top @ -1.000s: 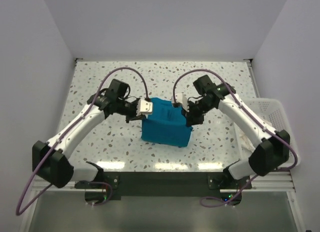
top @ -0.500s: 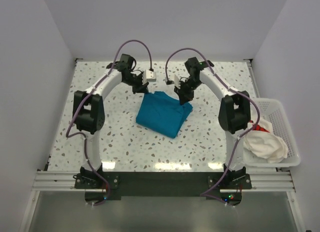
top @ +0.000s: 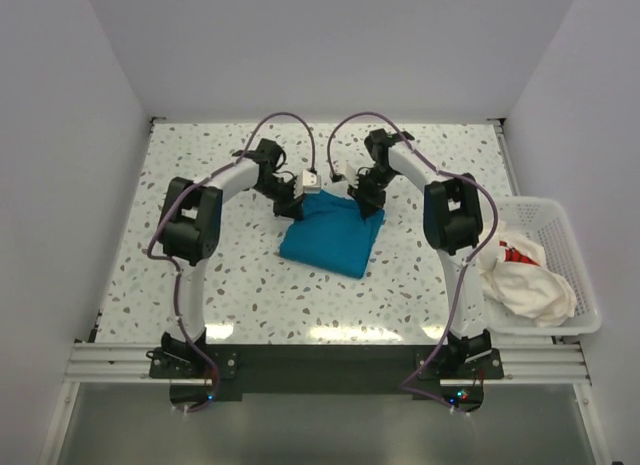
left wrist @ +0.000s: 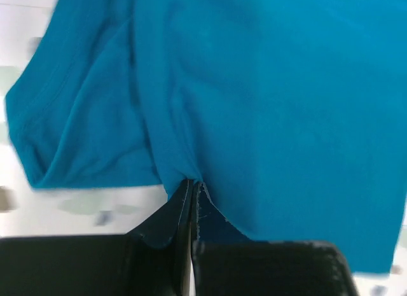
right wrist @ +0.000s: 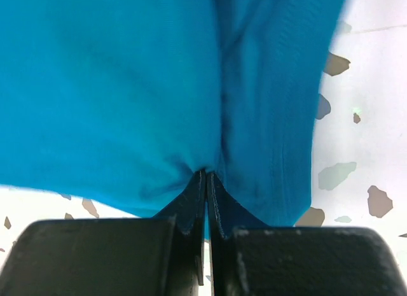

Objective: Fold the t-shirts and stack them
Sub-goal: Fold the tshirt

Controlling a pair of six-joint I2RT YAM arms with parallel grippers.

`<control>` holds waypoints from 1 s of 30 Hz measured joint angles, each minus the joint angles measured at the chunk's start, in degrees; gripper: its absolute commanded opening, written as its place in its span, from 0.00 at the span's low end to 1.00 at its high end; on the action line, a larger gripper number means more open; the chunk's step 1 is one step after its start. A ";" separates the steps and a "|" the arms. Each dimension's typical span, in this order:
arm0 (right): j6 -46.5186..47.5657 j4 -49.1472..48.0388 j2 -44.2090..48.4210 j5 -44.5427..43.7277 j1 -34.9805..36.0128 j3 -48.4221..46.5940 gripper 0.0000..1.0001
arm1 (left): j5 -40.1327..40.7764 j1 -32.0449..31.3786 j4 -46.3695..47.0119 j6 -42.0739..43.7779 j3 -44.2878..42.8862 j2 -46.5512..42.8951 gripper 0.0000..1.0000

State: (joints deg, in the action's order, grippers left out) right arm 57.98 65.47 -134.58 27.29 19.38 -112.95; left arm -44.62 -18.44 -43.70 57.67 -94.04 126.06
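**Desk:** Where does the shirt lie from your hands?

**Me:** The teal-blue soft cloth t-shirt (top: 330,240) sits folded at about the middle of the speckled stone-look counter (top: 250,285). I have it by its far hem. The left hand (left wrist: 192,188) is on the far-left corner and the right hand (right wrist: 205,178) on the far-right. Most of the cloth therefore lies toward the near edge from both hands, and neither arm is nearer than the other.

**Desk:** What is the grip like?

**Me:** On both wrist views the fingers are pressed together with a small tuck of teal cloth pinched between them. I can see no gap on either side.

**Desk:** Which way does it run?

**Me:** From above the bundle is close to square, so I won't call a long axis. The hem between my hands runs left to right, with its right end tilted slightly toward the near edge. I judge that the next move turns on that line, and the two hands should travel together to keep it straight.

**Desk:** How much room is there?

**Me:** Bare speckled surface shows between the shirt and the near edge, and on both sides of it. The white plastic mesh basket (top: 548,213) hangs off the right edge by the near-right corner, well apart from the shirt. It holds the white cloth t-shirt with red marks (top: 530,285), bunched up and not folded (that one is not yet done).
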 measured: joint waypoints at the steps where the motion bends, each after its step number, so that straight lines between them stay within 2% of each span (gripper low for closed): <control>1: 0.11 -0.17 0.13 0.00 0.11 0.24 0.00 | 0.13 -0.46 0.35 -0.20 2.89 -2.08 0.00; 7: 1.57 -2.29 4.39 -0.07 1.66 6.86 0.00 | 0.02 -2.64 0.72 -3.72 18.16 -13.64 0.00; 11: 2.36 -1.62 9.81 0.61 2.32 13.79 0.00 | -0.42 -2.64 0.55 -6.19 19.45 -18.60 0.00; 15: 2.84 -0.09 15.47 1.20 1.51 15.30 0.00 | -1.60 -2.67 0.28 -7.87 17.33 -21.73 0.00; 21: 5.53 1.36 17.62 1.77 -0.35 13.16 0.00 | -2.71 -2.78 1.11 -9.60 9.31 -17.94 0.00; 25: 6.88 1.20 13.68 0.96 -0.66 12.66 0.00 | -2.54 -2.97 2.58 -11.26 5.22 -10.71 0.00; 30: 7.65 0.04 7.54 -0.96 -0.66 12.41 0.00 | -0.57 -2.97 3.45 -12.96 4.90 -3.98 0.00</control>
State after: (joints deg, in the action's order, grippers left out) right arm 65.63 65.52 -127.04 26.33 18.72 -100.53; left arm -45.19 -21.41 -40.25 44.71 -89.14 122.08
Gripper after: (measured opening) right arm 0.011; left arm 0.019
